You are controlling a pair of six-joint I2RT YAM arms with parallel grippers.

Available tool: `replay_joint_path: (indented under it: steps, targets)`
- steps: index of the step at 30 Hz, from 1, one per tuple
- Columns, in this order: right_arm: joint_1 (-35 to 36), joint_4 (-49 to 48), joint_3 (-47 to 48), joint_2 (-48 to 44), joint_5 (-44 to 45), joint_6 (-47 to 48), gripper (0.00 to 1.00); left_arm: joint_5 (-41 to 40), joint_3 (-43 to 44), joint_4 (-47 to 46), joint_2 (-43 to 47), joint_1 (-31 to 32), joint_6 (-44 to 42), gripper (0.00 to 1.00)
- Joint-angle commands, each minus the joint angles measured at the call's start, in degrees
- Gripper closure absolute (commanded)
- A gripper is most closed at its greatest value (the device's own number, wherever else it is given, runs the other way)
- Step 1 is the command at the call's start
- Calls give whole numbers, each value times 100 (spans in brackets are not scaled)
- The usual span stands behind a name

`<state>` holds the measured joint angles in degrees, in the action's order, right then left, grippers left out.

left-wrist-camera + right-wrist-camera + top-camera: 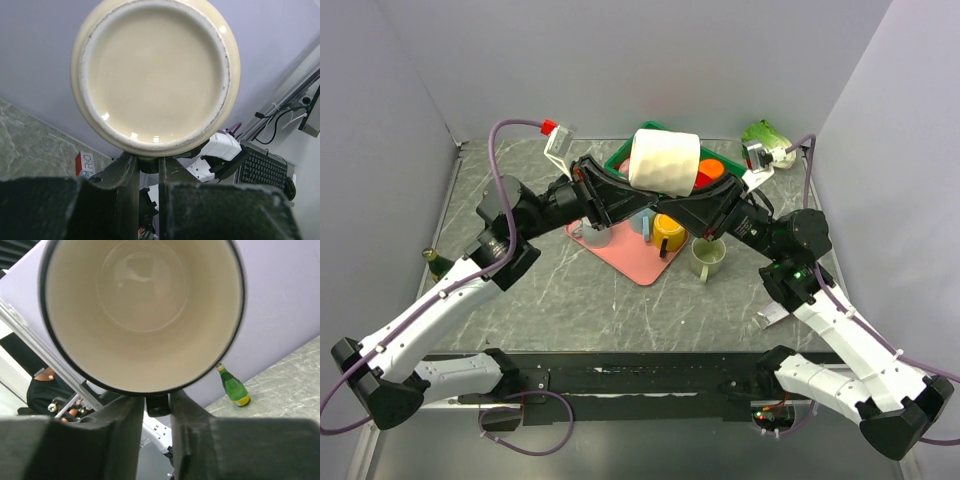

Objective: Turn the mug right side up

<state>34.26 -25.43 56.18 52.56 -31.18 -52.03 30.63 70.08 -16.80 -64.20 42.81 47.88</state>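
The mug [665, 160] is up in the air, lying on its side, in the upper middle of the overhead view, above the green basket [618, 160]. Both arms meet beneath it.

The left gripper [625, 195] comes in from the left. In its wrist view the fingers stand nearly together under the mug's pale, glazed bottom [155, 75], with a small dark piece pinched in the narrow gap, so it looks clamped on the mug.

The right gripper [695, 205] reaches in from the right. Its camera looks straight into the mug's open mouth [142, 305], cream inside with a dark rim. Its fingers [192, 425] are drawn close as well, closing on a dark piece just below the rim.

Down on the grey marbled counter [570, 310], a pink mat [635, 260] lies below the mug in the frame. A yellow cup [668, 232] stands on it, and a pale green cup [708, 258] stands just beside its right edge. A green bottle [438, 262] stands at the left of the frame.
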Motion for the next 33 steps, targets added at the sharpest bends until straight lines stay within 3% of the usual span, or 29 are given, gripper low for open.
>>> replay_joint_path:
  steps: [1, 3, 8, 12, 14, 16, 18, 19, 22, 28, 33]
  targets:
    - [10, -120, 59, -52, 428, -53, 74, 382, 40, -614, 233, 202, -165, 99]
    - [2, -94, 59, -61, 455, 0, 76, 417, -12, -640, 233, 245, -217, 99]
    - [19, 91, 42, -131, 604, 114, 100, 479, -4, -395, 224, 307, -454, 99]
    - [11, 117, -11, -202, 709, 158, 100, 461, -4, -245, 215, 325, -569, 96]
    - [10, 161, -37, -263, 806, 176, 100, 418, 40, -79, 189, 325, -674, 75]
    - [10, 301, -46, -342, 981, 219, 100, 339, 49, 18, 198, 334, -736, 40]
    - [11, 416, -55, -421, 1140, 298, 100, 172, 49, 132, 207, 334, -824, 29]
    - [19, 494, -55, -500, 1201, 325, 100, 110, 49, 185, 207, 334, -859, 14]
    - [11, 775, 15, -632, 1386, 535, 100, -162, 93, 457, 189, 334, -982, 1]
    - [10, 1391, 287, -922, 1860, 1063, 100, -1304, 514, 1661, -4, 334, -1325, 4]
    - [19, 2515, 753, -1072, 2605, 1808, 100, -2376, 699, 2575, -75, 334, -1483, 4]
